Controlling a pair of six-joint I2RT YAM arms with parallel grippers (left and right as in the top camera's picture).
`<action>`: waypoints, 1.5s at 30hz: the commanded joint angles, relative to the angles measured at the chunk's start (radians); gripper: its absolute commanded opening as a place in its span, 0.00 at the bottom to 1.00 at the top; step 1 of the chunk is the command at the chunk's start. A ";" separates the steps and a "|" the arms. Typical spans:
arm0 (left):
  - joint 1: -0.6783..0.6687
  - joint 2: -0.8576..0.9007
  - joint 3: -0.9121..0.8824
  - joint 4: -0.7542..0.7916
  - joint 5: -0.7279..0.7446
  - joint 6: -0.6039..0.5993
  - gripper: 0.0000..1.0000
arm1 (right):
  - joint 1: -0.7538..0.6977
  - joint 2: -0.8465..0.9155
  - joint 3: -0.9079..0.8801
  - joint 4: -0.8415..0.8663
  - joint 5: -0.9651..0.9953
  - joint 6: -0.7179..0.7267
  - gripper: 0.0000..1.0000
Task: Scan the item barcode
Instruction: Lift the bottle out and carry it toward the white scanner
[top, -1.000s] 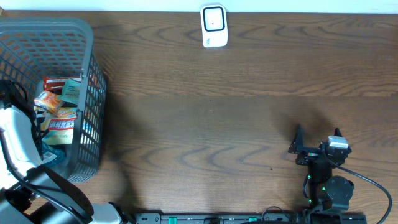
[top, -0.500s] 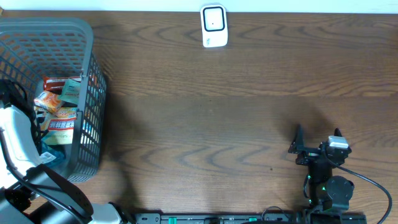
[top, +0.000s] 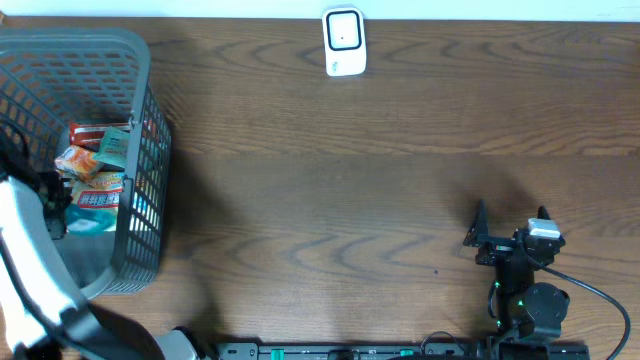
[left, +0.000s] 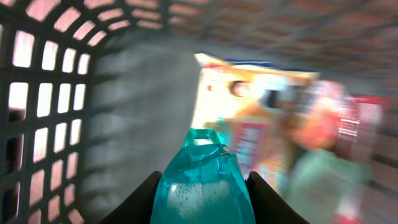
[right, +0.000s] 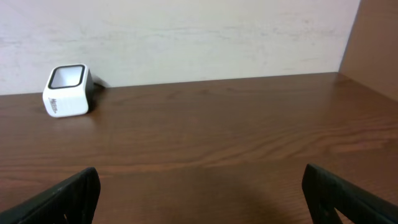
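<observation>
The left claw (left: 204, 188) grips a blue-green packet (left: 201, 163) in the basket (top: 141, 170), far from the scanner (top: 343, 42) at the tabletop's back edge; the right claw (right: 202, 196) is open.

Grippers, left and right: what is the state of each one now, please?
Left gripper: closed on a teal translucent packet, inside the basket.
Right gripper: open, holding nothing.

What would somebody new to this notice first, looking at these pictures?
The grey basket at the table's left, with bright snack packets inside, draws the eye first. In it, the left gripper clamps a teal item. The white scanner sits alone at the far edge, and the right gripper rests open, near right.
</observation>
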 joint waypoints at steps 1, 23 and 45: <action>0.001 -0.129 0.077 0.005 0.021 0.011 0.23 | 0.006 -0.003 -0.001 -0.003 0.005 0.014 0.99; -0.135 -0.534 0.096 0.189 0.650 -0.139 0.24 | 0.006 -0.003 -0.001 -0.003 0.005 0.014 0.99; -1.032 -0.113 0.096 0.233 0.259 -0.021 0.24 | 0.006 -0.003 -0.001 -0.003 0.005 0.014 0.99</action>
